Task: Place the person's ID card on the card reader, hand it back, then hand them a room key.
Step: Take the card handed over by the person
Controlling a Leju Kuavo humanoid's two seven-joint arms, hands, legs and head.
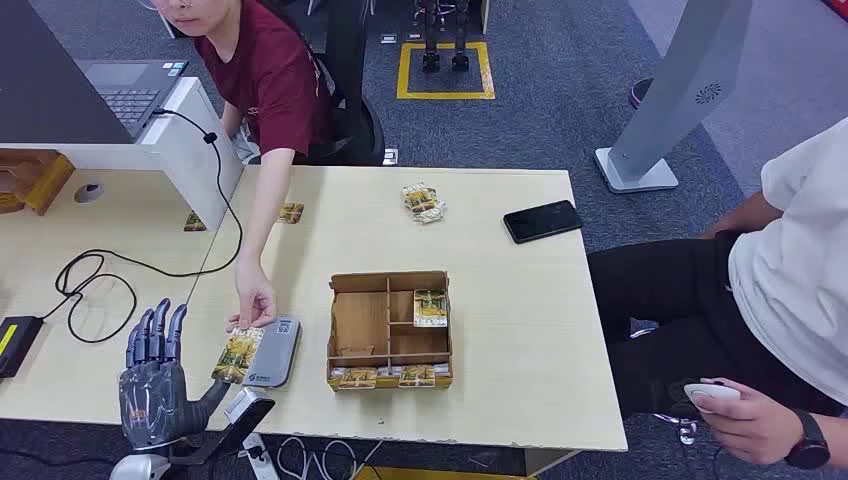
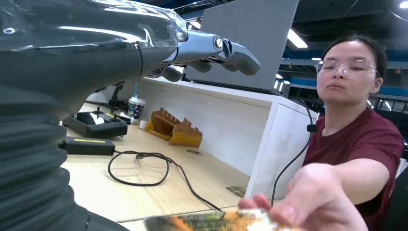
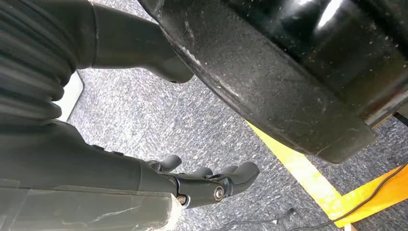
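Two robot hands appeared across the pictures. The left hand [image 1: 152, 385] sat at the lower left of the head view, its dark fingers [image 1: 155, 333] straight, spread apart and empty, the thumb angled toward the yellow-green printed ID card [image 1: 238, 355] without touching it. That card was held tilted in the air, partly in front of the flat grey card reader [image 1: 274, 352] just beside the hand, near the front edge of the pale wooden table [image 1: 510, 330]. The person in a dark red shirt [image 1: 262, 75] reached from the upper left, their hand [image 1: 254, 303] pinching the card's far end.

The left wrist view gave what the head view could not: from low down, the grey fingers [image 2: 231, 50] stretched out across the top of the frame, a blurred person's hand [image 2: 312, 202] pinching the card [image 2: 216, 222] at the bottom edge, and a black cable [image 2: 144, 168] looping over the table.

The right hand [image 3: 211, 185] hung over grey speckled carpet [image 3: 159, 120] in the right wrist view, fingers loosely extended with nothing in them.

Centre frame in the head view stood a brown compartmented cardboard tray [image 1: 389, 328] with similar printed cards [image 1: 430, 308]; a black phone [image 1: 542, 221] lay upper right of it. A second person in a white shirt [image 1: 800, 260] sat at the right edge.
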